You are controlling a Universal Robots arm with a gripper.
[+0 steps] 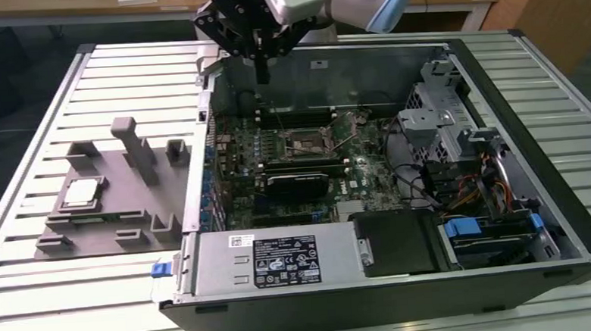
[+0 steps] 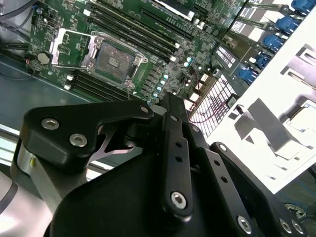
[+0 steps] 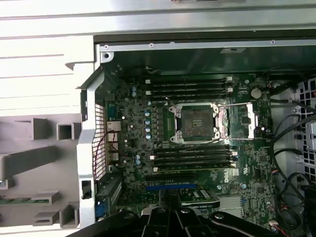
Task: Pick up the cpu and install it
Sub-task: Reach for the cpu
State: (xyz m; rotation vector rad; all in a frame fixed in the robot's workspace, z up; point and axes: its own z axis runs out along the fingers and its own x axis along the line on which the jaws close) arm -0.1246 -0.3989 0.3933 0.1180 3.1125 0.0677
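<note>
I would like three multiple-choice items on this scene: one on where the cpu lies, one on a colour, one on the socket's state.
1. Where does the cpu lie? A) on the grey holder B) on the floor C) in a person's hand
2. What colour is the motherboard? A) red B) green C) white
3. What is the state of the socket? A) open, no chip inside B) closed over a chip C) under a cooler

Key: 1 A, it rests on the holder at the exterior view's left; 2 B, the board is plainly green; 3 A, its frame is swung aside and the contacts are bare.
</note>
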